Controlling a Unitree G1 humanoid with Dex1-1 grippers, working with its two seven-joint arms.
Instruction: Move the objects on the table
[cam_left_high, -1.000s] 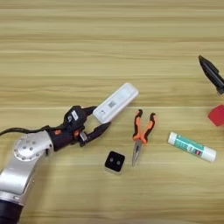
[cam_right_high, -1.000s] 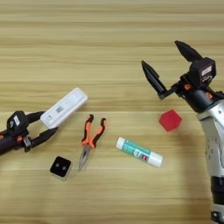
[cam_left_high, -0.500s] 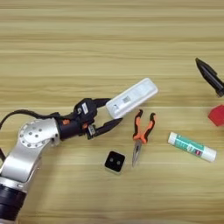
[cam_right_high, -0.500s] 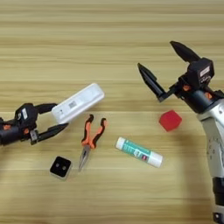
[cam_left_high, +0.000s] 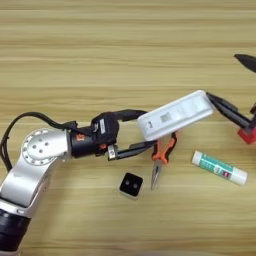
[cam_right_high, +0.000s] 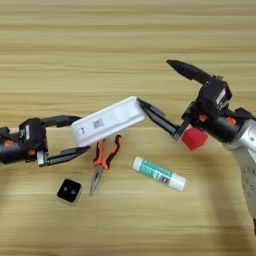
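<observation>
Light-brown wooden table (cam_left_high: 100, 45) spans both views. Left gripper (cam_left_high: 145, 131) pinches the long white flat plastic device (cam_left_high: 174, 114) at its left end, its long axis rising rightward. Right gripper (cam_right_high: 160, 90), fingers spread wide, has its lower finger touching the device's far tip.

L tool (cam_right_high: 75, 135) grips white device (cam_right_high: 108, 120); R tool (cam_right_high: 157, 90) open, touching.

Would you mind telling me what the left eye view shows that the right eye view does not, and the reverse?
Only the left eye view shows the left arm's silver joint and cable.

Only the right eye view shows the whole open right claw and its arm.

Both show the left claw holding the white device, plus pliers, tube, black block and red cube.
</observation>
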